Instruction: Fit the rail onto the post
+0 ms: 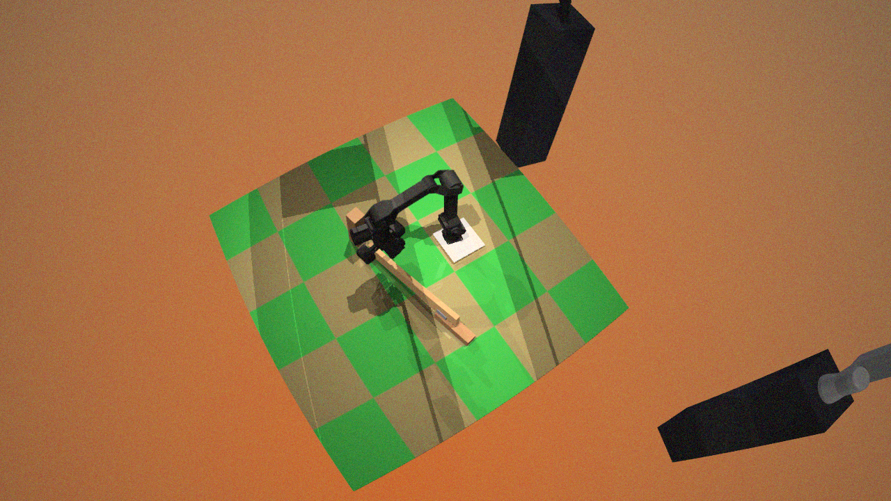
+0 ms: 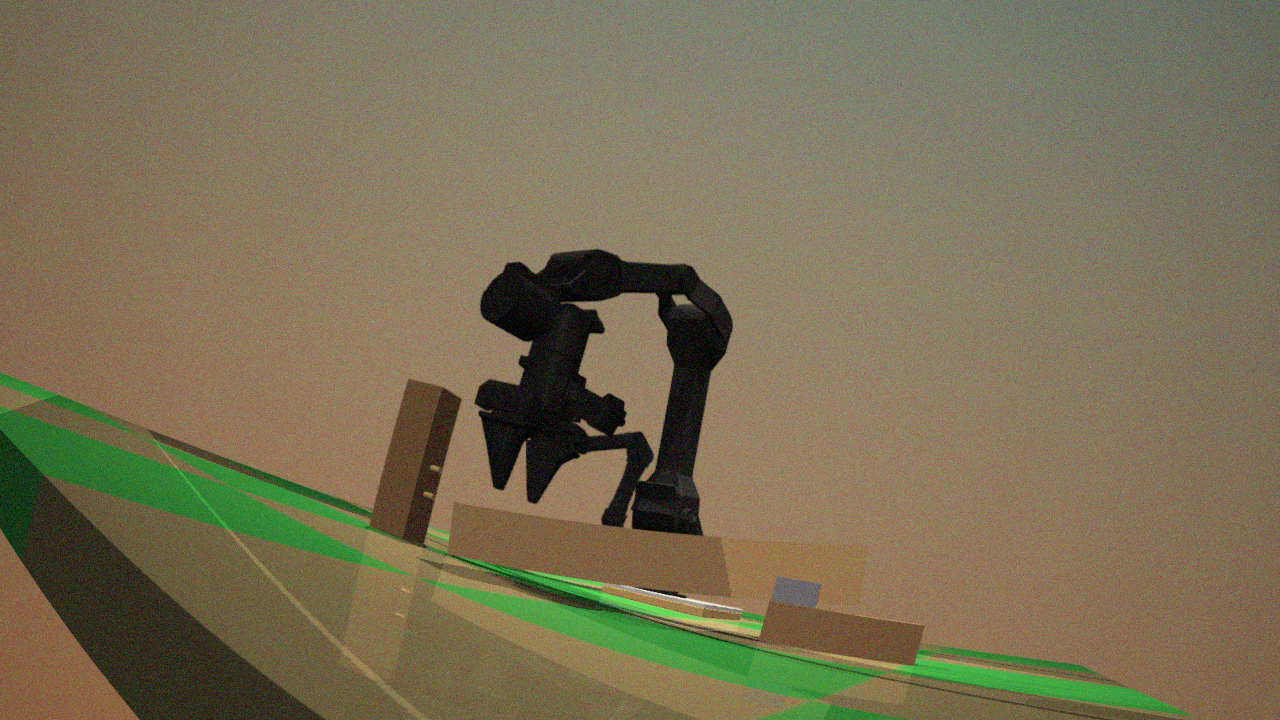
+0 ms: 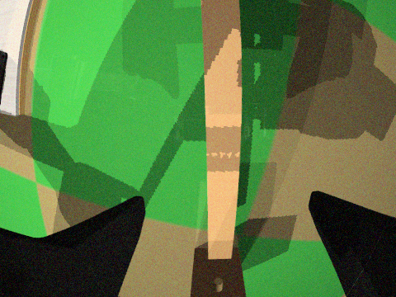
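The long wooden rail has its far end at the blue-grey bracket on the low footboard block. Its near end is down by the table, short of the post. The upper peg and lower peg stick out bare; one peg shows in the wrist view. My gripper is open and empty, pointing down above the rail's near part, with a finger to each side of it in the wrist view. The arm hides most of the post in the top view.
The arm's base stands on a white plate to one side of the rail. A thin black jointed stand rises near the base. Two large dark blocks stand outside the green and tan checkered table top.
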You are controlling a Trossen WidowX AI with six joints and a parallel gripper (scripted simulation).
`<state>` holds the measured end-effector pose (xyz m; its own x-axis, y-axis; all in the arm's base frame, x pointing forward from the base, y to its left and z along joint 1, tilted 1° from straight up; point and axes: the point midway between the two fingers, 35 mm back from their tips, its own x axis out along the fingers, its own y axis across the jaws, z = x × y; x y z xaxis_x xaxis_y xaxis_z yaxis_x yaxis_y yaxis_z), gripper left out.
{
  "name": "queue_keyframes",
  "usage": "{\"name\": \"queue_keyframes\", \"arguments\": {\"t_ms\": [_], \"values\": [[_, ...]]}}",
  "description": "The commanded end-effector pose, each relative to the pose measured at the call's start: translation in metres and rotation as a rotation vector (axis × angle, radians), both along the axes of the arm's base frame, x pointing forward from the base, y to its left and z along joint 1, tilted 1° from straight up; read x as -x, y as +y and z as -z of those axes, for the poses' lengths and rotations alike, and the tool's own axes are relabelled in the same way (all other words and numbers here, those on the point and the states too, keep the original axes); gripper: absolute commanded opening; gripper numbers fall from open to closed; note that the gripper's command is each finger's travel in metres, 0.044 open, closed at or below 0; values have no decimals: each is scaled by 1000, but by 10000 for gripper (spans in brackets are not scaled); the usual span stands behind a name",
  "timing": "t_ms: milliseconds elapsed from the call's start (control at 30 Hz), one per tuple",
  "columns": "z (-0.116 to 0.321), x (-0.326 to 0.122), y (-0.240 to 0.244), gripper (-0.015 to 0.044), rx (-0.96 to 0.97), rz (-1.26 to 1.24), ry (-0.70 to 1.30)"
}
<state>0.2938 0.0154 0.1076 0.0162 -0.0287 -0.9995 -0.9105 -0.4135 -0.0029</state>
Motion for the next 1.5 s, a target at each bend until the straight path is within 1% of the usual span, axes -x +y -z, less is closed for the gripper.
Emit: {"name": "queue_keyframes", "arguments": {"t_ms": [0,1400,1467], "values": [[3,2,-1,440,-7,-1,3],[68,2,-2,440,-7,-1,3],[68,2,-2,387,-7,-1,3]]}}
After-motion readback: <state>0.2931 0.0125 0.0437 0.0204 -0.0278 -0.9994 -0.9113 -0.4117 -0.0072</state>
